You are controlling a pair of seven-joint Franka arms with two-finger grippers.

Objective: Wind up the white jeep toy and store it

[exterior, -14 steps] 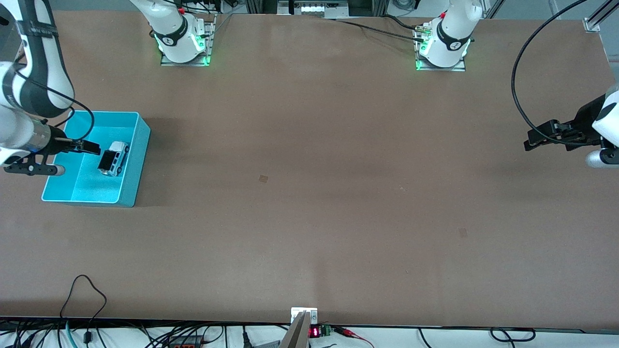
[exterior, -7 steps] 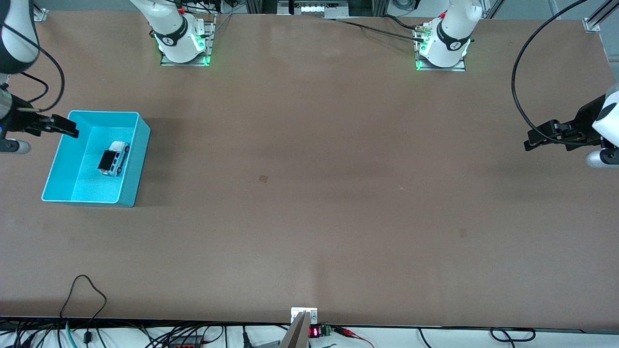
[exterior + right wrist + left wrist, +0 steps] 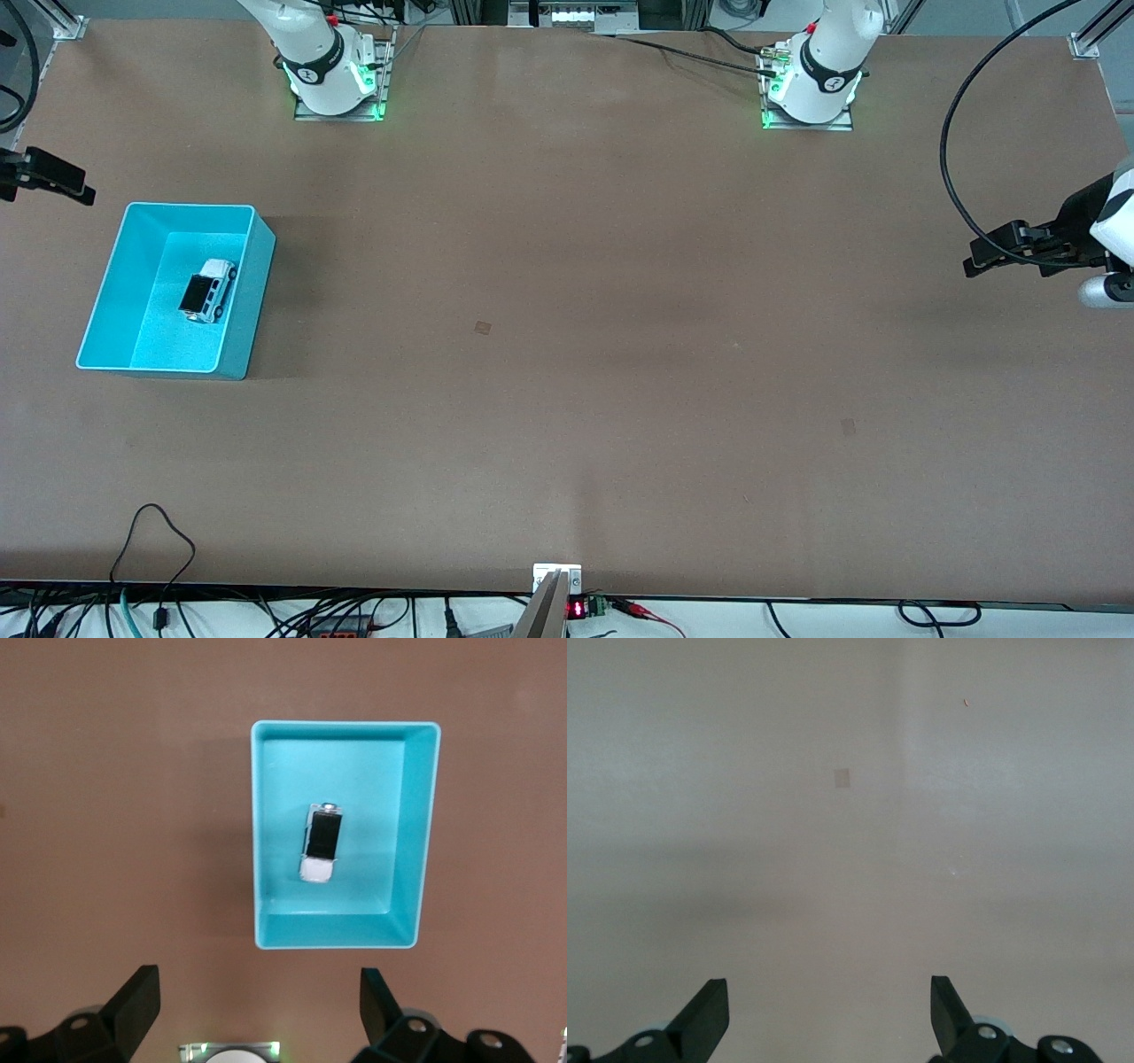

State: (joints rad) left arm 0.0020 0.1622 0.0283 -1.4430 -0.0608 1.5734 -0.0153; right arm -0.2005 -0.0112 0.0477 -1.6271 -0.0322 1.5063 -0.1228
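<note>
The white jeep toy (image 3: 208, 290), with its black roof panel up, lies alone on the floor of the cyan bin (image 3: 168, 341) at the right arm's end of the table. In the right wrist view the white jeep toy (image 3: 322, 843) sits mid-floor in the cyan bin (image 3: 376, 806). My right gripper (image 3: 75, 188) hangs open and empty over the table edge beside the bin, apart from it; from its wrist camera the right gripper (image 3: 260, 992) holds nothing. Over the left arm's end of the table my left gripper (image 3: 979, 257) waits, open; the left gripper (image 3: 830, 1001) has only bare table between its fingers.
The two arm bases (image 3: 335, 75) (image 3: 811, 84) stand along the table's edge farthest from the front camera. Small pale patches (image 3: 482, 327) (image 3: 848, 426) mark the brown tabletop. A loose black cable (image 3: 159, 532) loops at the edge nearest the camera.
My right gripper has drawn out of the cyan bin, up and off toward the table edge, leaving the jeep lying inside. The left arm has barely shifted.
</note>
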